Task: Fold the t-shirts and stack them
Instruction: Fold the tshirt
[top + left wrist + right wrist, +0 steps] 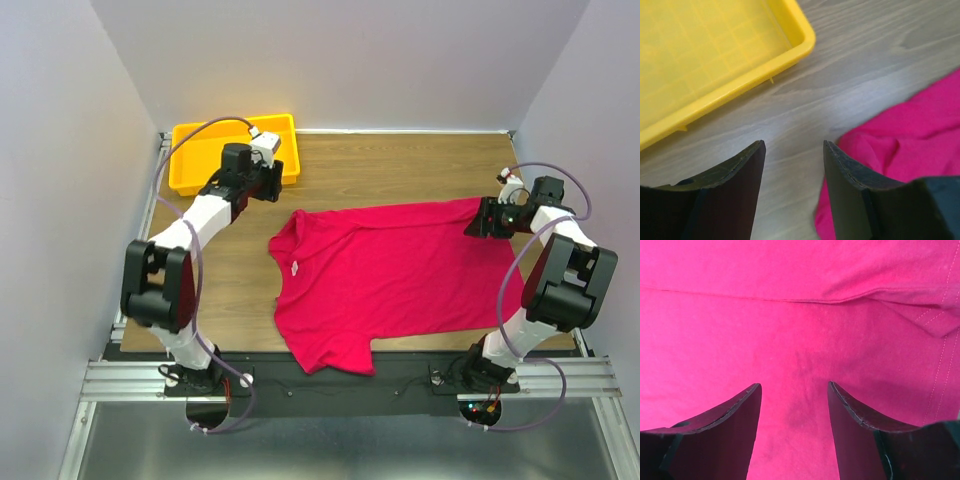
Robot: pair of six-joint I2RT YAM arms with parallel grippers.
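- So, where's the t-shirt [390,275]?
- Flat mid-table, collar left. Looks soft, light, limp: pinch a hem or shoulder edge.
- Fingers?
- Right gripper [794,386] apart over the cloth. Left gripper [794,145] apart, empty, near the far yellow tray [790,55].

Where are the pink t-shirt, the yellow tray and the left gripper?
t-shirt [400,270], top external view, chest area.
yellow tray [195,158], top external view, bare floor.
left gripper [794,145], left wrist view, between its fingertips.
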